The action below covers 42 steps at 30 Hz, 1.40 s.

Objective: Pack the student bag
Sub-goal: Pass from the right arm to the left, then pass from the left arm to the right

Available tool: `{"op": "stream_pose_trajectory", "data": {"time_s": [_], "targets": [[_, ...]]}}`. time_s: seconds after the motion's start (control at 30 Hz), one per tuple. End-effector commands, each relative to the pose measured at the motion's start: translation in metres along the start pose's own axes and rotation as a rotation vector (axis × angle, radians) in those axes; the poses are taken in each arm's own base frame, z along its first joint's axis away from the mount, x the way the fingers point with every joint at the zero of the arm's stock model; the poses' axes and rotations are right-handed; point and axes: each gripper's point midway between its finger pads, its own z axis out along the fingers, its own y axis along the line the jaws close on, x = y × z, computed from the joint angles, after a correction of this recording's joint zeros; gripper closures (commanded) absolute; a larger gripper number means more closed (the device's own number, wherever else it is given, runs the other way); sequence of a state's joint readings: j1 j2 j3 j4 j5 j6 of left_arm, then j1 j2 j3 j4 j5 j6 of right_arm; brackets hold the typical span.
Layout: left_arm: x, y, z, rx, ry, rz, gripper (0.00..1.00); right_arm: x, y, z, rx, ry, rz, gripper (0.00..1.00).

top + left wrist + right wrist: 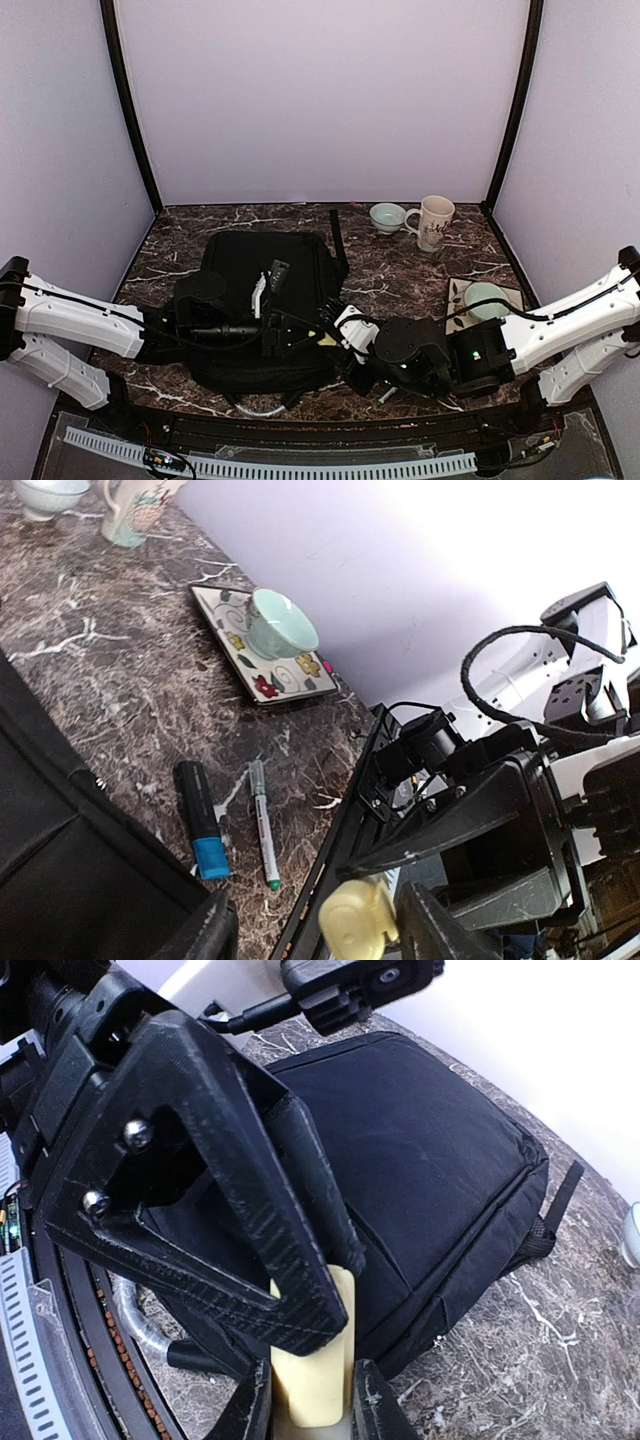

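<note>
A: Entry one, the bag: where?
B: Large flat black fabric student bag (240,262), lying flat on the dark marbled table (400,275), left of centre.
A: Entry two, right gripper (312,1412)?
B: Clamped on a pale yellow rounded block (305,1375), at the bag's right edge.
A: Entry three, left gripper (320,930)?
B: Jaws apart astride that block, with a gap on one side.

Soft, even light falls from overhead, leaving the lavender walls (320,100) bright and the shadows on the marble tabletop (400,270) faint. From above, the student bag (265,290) reads as a nearly featureless black mass. In both wrist views the wall blows out to white at the right. The left gripper (320,928) and the pale yellow object (310,1360) sit close to the lens and are slightly blurred.
</note>
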<state>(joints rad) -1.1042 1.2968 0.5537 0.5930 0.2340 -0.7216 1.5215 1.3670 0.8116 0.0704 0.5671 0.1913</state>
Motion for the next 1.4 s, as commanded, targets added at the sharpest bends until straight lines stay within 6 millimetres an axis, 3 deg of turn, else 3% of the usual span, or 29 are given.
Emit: {"op": "stream_pose_trajectory", "data": {"time_s": [0.0,0.2,0.4,0.47,0.57,0.6,0.63,0.7,0.97,1.13,1.37], "targets": [[-0.012,-0.026,0.004,0.107,-0.02,0.006,0.47,-0.022,-0.001,-0.003,0.055,-0.061,-0.005,0.93],[-0.011,-0.028,0.007,0.122,-0.012,-0.005,0.64,-0.022,-0.003,-0.002,0.093,-0.066,-0.022,0.93],[-0.015,-0.029,0.008,0.129,-0.025,-0.005,0.93,-0.016,0.0,-0.001,0.106,-0.057,-0.039,0.9],[-0.015,-0.03,0.009,0.135,-0.03,-0.006,1.0,-0.013,0.002,-0.001,0.097,-0.051,-0.045,0.73],[-0.017,-0.03,0.009,0.133,-0.039,0.001,1.0,-0.009,-0.009,-0.004,0.149,-0.049,-0.018,0.25],[-0.019,-0.03,0.008,0.131,-0.046,0.009,1.0,-0.01,-0.015,-0.006,0.175,-0.055,0.0,0.14],[-0.02,-0.029,0.007,0.122,-0.053,0.017,1.0,-0.011,-0.021,-0.008,0.198,-0.062,0.026,0.06],[-0.026,-0.029,0.002,0.103,-0.08,0.037,1.0,-0.015,-0.03,-0.015,0.183,-0.084,0.109,0.01],[-0.048,-0.035,-0.027,0.083,-0.217,0.135,1.0,-0.032,-0.049,-0.05,-0.197,-0.265,0.54,0.0],[-0.059,-0.047,-0.043,0.123,-0.29,0.141,1.0,-0.035,-0.038,-0.055,-0.334,-0.297,0.641,0.03],[-0.067,-0.057,-0.058,0.172,-0.343,0.108,1.0,-0.046,-0.019,-0.065,-0.5,-0.359,0.657,0.17]]}}
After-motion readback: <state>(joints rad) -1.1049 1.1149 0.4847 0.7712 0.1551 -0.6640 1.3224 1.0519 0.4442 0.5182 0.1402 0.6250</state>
